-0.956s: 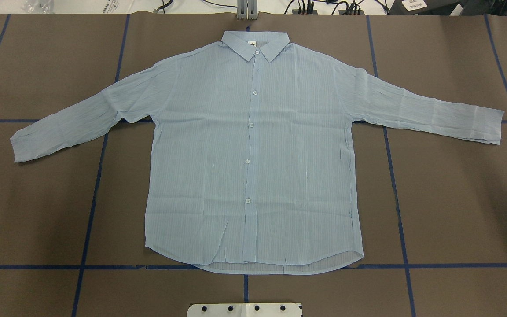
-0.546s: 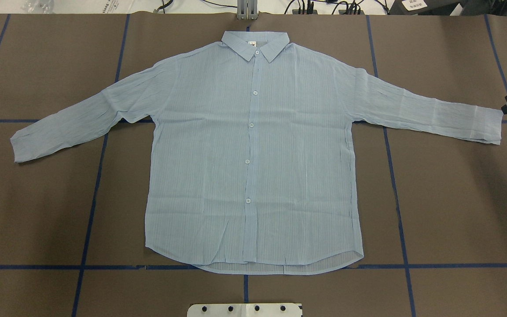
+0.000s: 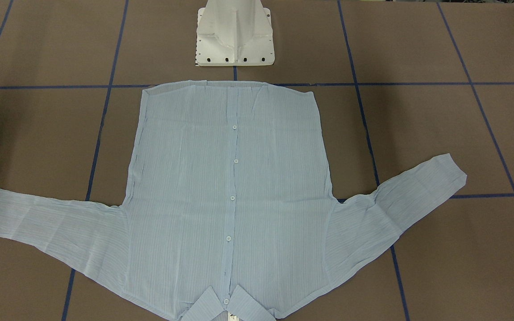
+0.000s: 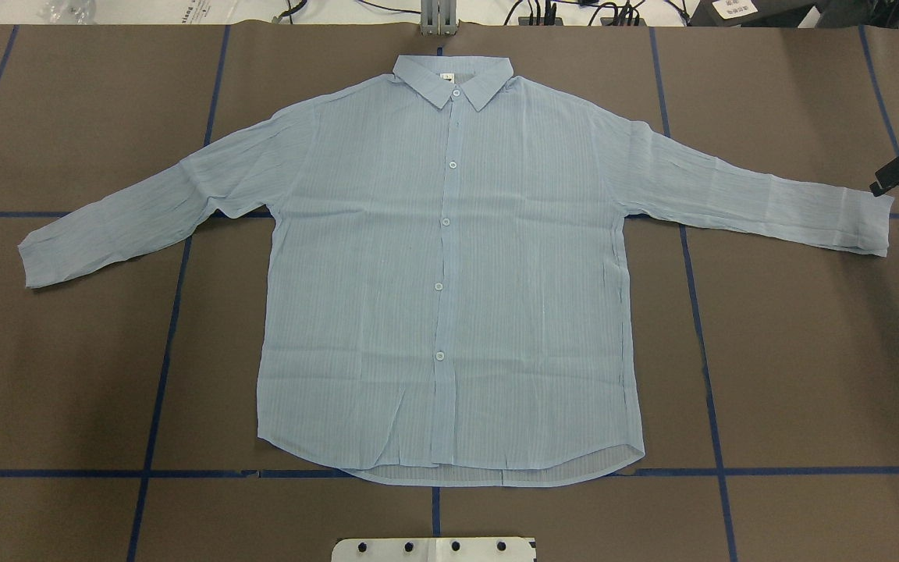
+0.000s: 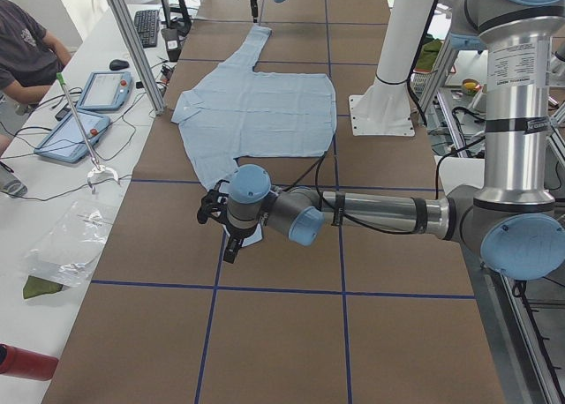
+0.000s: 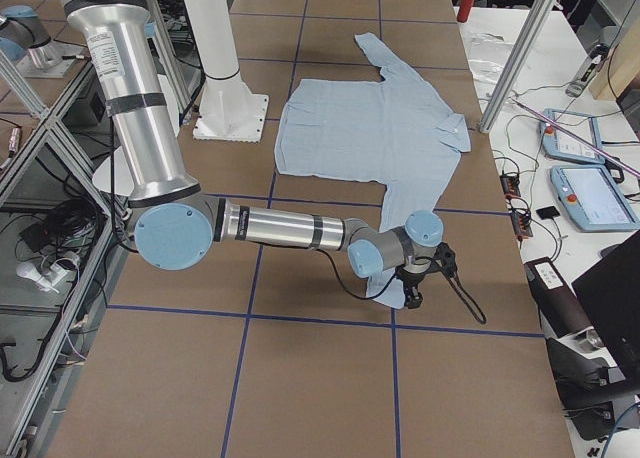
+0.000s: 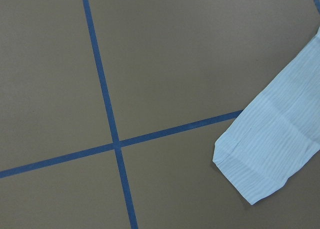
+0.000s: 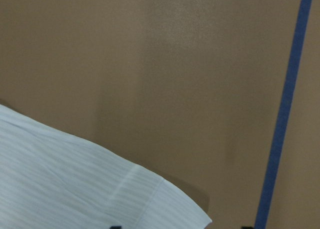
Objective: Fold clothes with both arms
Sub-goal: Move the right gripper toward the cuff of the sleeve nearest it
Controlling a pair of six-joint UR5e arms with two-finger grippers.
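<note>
Hovering near the left cuff (image 7: 260,159), my left pincer (image 5: 229,250) sees it at 4 o'clock in the wrist view; this pincer is wide open. The shirt (image 4: 449,273) lies flat on the bench (image 4: 808,351), collar (image 4: 453,78) at 12 o'clock, its long span running 9 to 3. The right cuff (image 4: 871,222) lies at 7 o'clock just beside my right pincer (image 4: 890,178), tips wide. That pincer has crept inward since a moment ago, and the shirt is unmoved.
</note>
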